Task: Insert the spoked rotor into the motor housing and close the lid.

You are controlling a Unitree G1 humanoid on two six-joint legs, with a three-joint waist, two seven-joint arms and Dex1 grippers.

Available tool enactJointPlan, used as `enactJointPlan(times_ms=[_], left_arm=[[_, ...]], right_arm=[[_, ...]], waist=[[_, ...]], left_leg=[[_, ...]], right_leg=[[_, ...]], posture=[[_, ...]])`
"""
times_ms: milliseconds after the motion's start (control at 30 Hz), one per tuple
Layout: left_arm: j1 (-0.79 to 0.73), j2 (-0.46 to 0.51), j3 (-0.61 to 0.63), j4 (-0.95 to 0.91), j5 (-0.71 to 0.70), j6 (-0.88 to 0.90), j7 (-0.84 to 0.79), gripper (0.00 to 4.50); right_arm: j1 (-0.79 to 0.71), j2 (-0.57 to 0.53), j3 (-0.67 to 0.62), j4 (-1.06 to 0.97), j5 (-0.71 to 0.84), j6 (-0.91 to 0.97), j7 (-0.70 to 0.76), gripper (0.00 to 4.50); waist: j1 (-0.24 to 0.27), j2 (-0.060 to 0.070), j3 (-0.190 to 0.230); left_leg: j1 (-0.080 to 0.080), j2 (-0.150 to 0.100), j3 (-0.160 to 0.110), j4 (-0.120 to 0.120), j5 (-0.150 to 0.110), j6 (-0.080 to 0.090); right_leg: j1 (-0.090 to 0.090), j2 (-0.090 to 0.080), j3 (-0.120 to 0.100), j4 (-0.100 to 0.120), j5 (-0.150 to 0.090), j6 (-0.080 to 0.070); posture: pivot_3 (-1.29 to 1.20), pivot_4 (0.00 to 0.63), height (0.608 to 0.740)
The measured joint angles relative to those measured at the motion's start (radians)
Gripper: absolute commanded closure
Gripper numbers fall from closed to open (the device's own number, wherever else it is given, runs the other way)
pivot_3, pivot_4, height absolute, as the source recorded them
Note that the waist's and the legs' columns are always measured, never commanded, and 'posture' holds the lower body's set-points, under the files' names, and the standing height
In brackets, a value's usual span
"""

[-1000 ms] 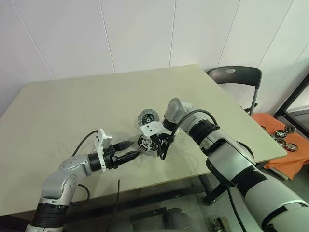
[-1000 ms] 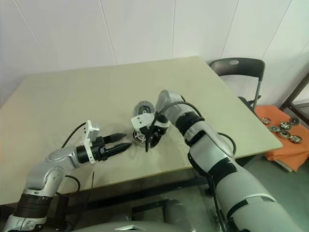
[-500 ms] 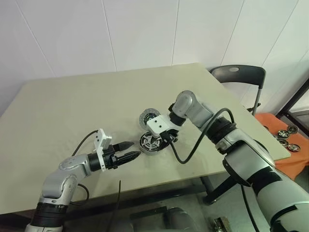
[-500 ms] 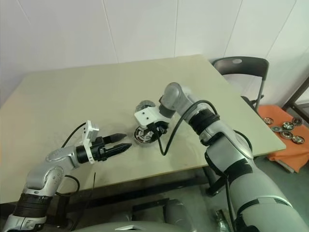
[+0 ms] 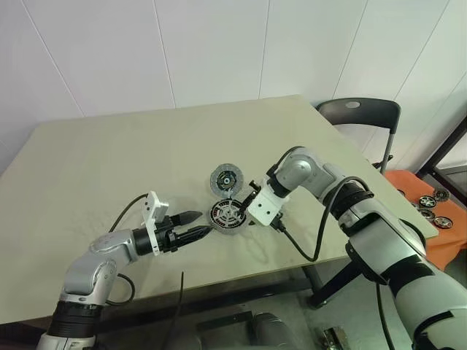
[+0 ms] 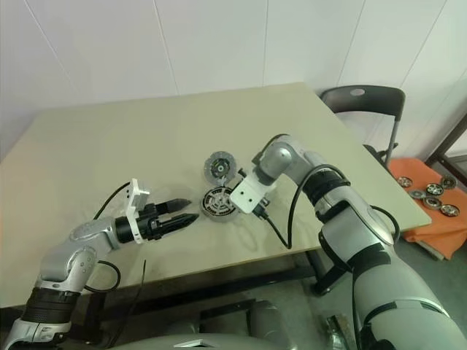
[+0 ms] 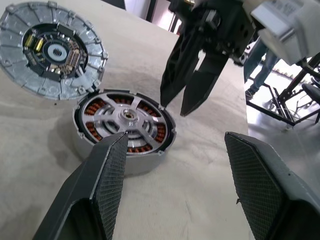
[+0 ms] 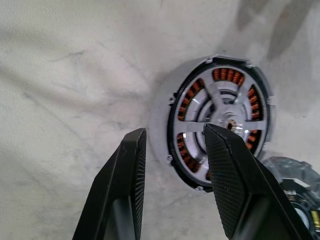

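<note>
The motor housing [image 5: 227, 214] sits on the table, its copper windings showing under the spoked rotor [image 7: 131, 116], which lies seated inside it with its black rim around the edge. Touching the housing's far side, the silver lid [image 5: 227, 179] lies flat with its inner side up. My right gripper [image 5: 246, 203] hangs just right of the housing, pointing down at its rim, fingers [image 8: 131, 170] a little apart with nothing between them. On the housing's near left my left gripper [image 5: 202, 223] points level at it, open and empty, one fingertip [image 7: 114, 160] close to its wall.
The table [image 5: 109, 160] has free surface all around the parts. A dark chair [image 5: 357, 115] stands beyond its right corner. An orange cloth [image 5: 423, 219] with several round parts lies off to the right. A black cable [image 5: 300, 249] loops from my right wrist.
My right gripper has rolled its wrist and pulled off to the right of the housing, leaving the rotor uncovered inside it. The left gripper has stayed put.
</note>
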Motion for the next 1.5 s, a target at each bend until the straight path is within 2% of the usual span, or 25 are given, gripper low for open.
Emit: enactJointPlan(times_ms=[567,933,1033,1100,1500], left_arm=[[0.024,0.0,0.001,-0.011,-0.001,0.007,0.009,1.21],[0.03,0.0,0.001,-0.019,-0.001,0.017,0.018,1.21],[0.03,0.0,0.001,-0.019,-0.001,0.017,0.02,1.21],[0.03,0.0,0.001,-0.019,-0.001,0.017,0.02,1.21],[0.029,-0.001,0.002,-0.019,-0.001,0.016,0.021,1.21]], right_arm=[[-0.024,0.052,0.006,0.132,-0.156,-0.041,-0.137,2.59],[-0.025,0.058,0.003,0.13,-0.164,-0.041,-0.123,2.59],[-0.025,0.061,0.0,0.13,-0.162,-0.041,-0.118,3.18],[-0.026,0.063,-0.005,0.129,-0.16,-0.041,-0.114,3.81],[-0.028,0.068,-0.006,0.13,-0.169,-0.042,-0.123,3.81]], waist=[[-0.002,0.0,0.0],[-0.002,0.0,0.0],[-0.002,0.0,0.0],[-0.002,0.0,0.0],[-0.005,0.0,0.0]], left_leg=[[0.003,0.0,0.0,0.001,0.0,0.0],[0.007,0.0,0.0,0.0,0.0,0.0],[0.008,0.0,0.0,0.0,0.0,0.0],[0.008,0.0,0.0,0.0,0.0,0.0],[0.011,0.0,0.0,0.0,0.0,0.0]], right_leg=[[0.003,0.0,0.0,0.001,0.0,0.0],[0.006,0.0,0.0,0.001,-0.001,0.002],[0.006,0.0,0.0,0.001,-0.001,0.002],[0.006,0.0,0.0,0.001,-0.001,0.002],[0.008,0.001,0.001,0.002,-0.002,0.002]], posture=[[0.0,0.0,0.74],[0.0,0.0,0.74],[0.0,0.0,0.74],[0.0,0.0,0.74],[0.0,0.0,0.74]])
